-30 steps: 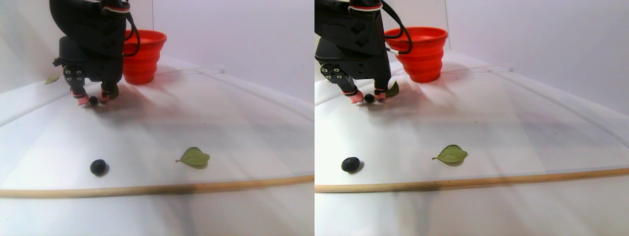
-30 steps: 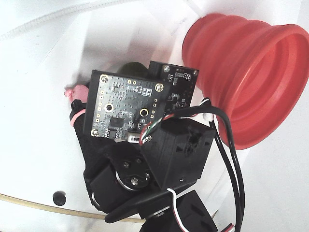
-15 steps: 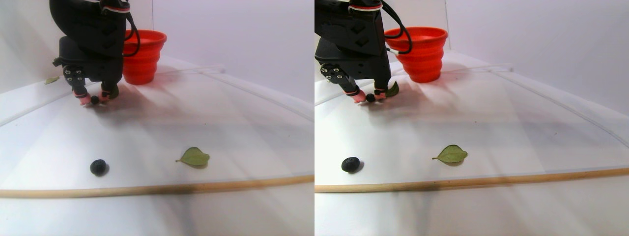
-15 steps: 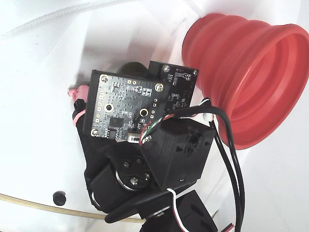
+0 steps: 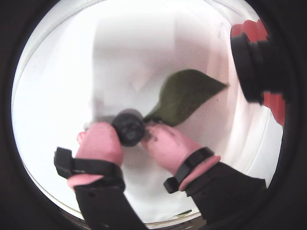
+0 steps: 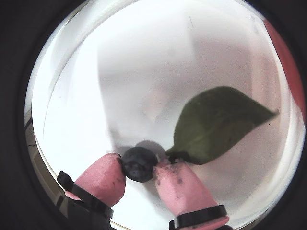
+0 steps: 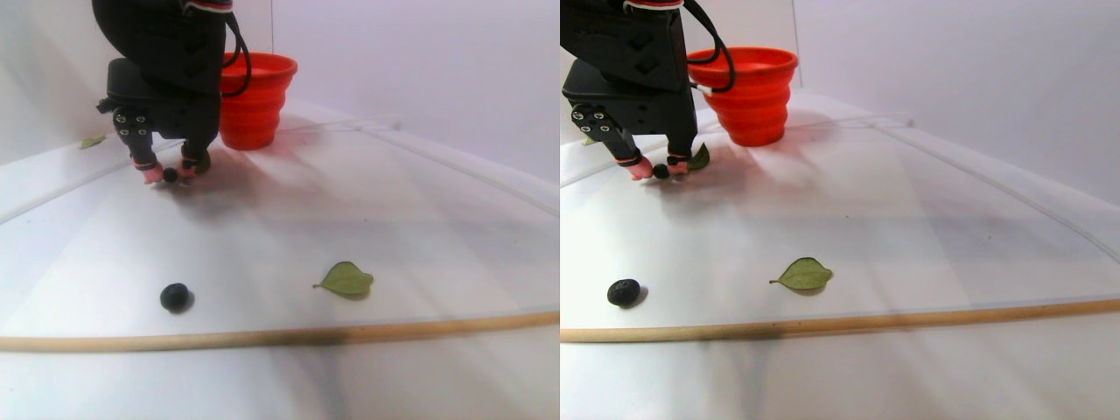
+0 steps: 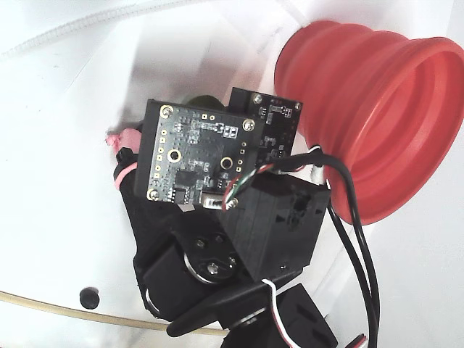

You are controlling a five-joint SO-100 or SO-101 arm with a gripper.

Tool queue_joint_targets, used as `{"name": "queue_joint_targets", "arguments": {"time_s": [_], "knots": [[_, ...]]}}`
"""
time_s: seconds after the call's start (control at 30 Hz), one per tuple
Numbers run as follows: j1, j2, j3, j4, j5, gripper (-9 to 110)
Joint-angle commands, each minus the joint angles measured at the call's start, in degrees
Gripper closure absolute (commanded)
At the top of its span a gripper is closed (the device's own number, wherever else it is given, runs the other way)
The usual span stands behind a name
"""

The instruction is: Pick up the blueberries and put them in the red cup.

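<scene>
My gripper [image 5: 130,139] is shut on one of the blueberries [image 5: 128,125], a small dark round berry pinched between the two pink fingertips [image 6: 103,175]. In the stereo pair view the gripper [image 7: 169,175] hangs low over the white table at the far left. The red cup [image 7: 254,101] stands right behind the arm, and the fixed view shows its ribbed wall and wide rim [image 8: 377,123] to the right of the arm. A second blueberry [image 7: 175,297] lies alone near the front strip, seen also in the fixed view [image 8: 89,296]. The cup's inside is partly seen in the fixed view.
A green leaf [image 6: 218,122] lies flat beside the right fingertip. Another leaf [image 7: 347,279] rests front centre, and a small one [image 7: 90,142] at far left. A wooden strip [image 7: 262,337] runs along the front edge. White walls close the back.
The fingertips have drawn in onto the blueberry, and the arm has risen slightly. The front blueberry, leaves and cup have not moved.
</scene>
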Motion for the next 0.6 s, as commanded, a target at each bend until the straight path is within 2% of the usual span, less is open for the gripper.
{"name": "queue_joint_targets", "arguments": {"time_s": [0.0,0.57], "knots": [[-1.1,5.8,1.0,1.0,-0.5,91],[-0.4,19.1,4.2,11.9,1.1,91]]}}
